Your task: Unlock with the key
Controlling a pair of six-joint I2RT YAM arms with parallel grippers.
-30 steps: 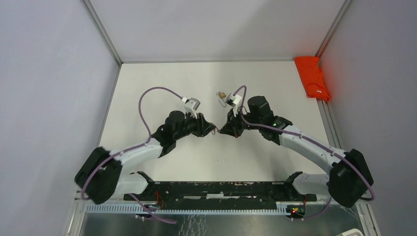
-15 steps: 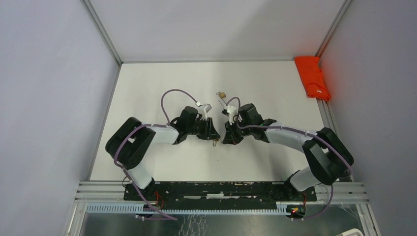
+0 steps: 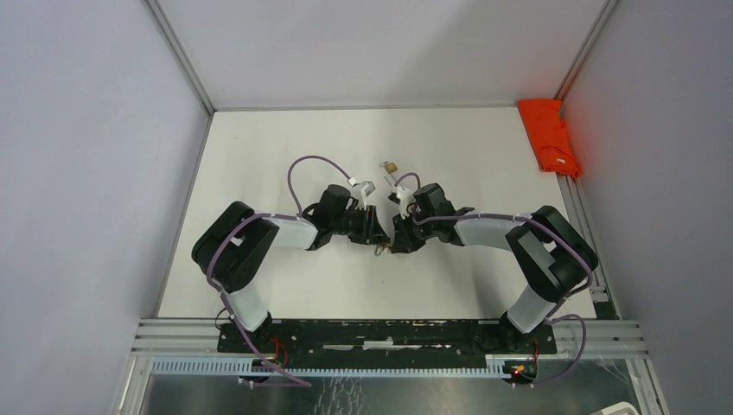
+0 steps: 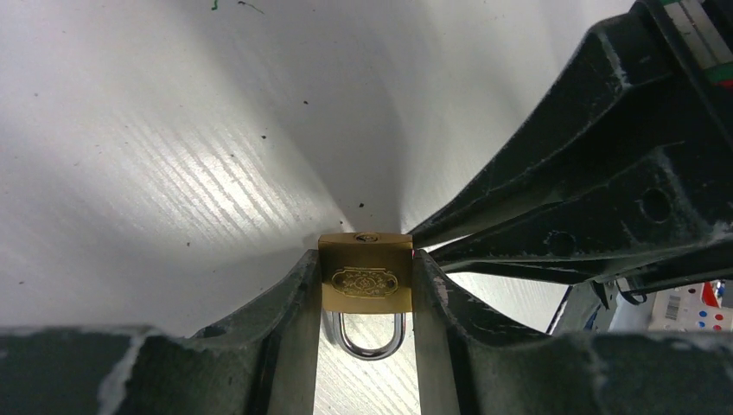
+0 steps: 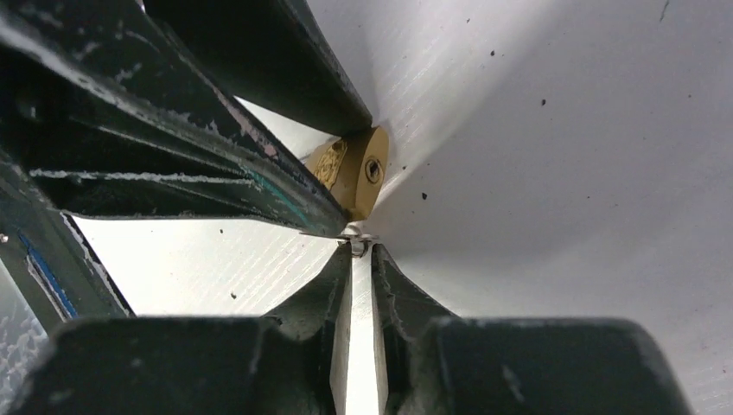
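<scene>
The padlock sits clamped by its brass sides in my left end effector, shackle pointing back toward the wrist, down near the surface. Its keyhole faces outward and looks empty to me. Just below it, my right end effector has its tips nearly together with a thin gap between them. At those tips is a small silver sliver, which I take for the key, though I cannot tell whether it is truly gripped. My worry is that if the pinch is loose, it drops or twists off-line as I push, scrapes the brass face, and shoves the lock askew in the left's hold.
</scene>
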